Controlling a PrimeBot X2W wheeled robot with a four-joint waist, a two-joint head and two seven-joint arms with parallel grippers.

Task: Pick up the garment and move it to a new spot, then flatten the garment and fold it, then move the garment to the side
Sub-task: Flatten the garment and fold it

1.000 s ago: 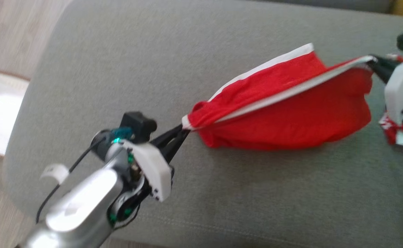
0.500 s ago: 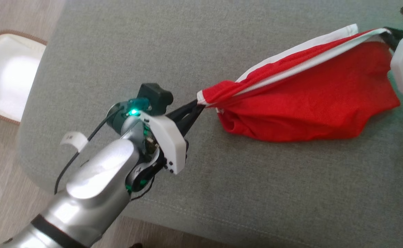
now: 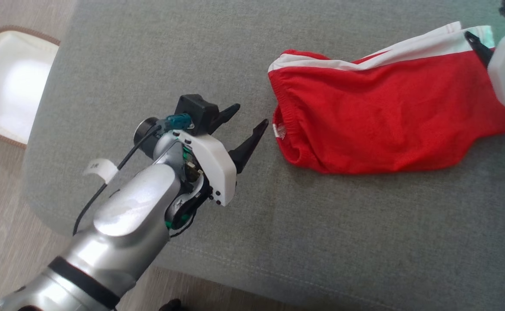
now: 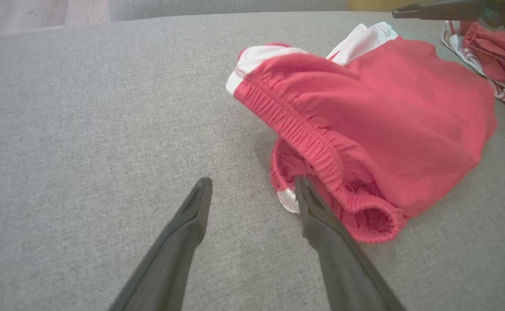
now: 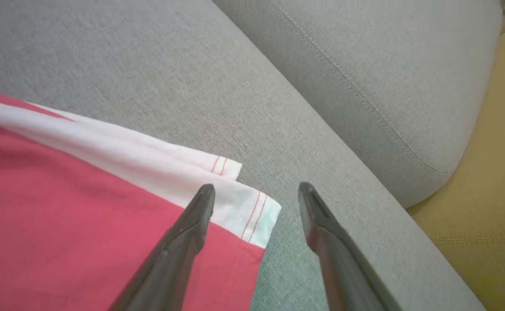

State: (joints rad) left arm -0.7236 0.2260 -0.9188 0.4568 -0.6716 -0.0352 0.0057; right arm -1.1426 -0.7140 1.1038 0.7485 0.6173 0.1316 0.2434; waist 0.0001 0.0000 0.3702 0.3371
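Soft red-and-white shorts (image 3: 386, 116) were seen lying on the rough grey sofa (image 3: 148, 56). The left claw (image 3: 249, 116) and the right claw (image 5: 256, 189) were spread, nothing pinched. Another red cloth (image 4: 498, 56) was seen nearby.

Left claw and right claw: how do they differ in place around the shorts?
The left claw is by the elastic waistband of the shorts, just off the cloth; the right claw is at the white hem, one finger over it. Both are open and hold nothing.

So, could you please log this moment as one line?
shorts: lying on sofa, unheld | left gripper: jaws open, beside waistband | right gripper: jaws open, over hem
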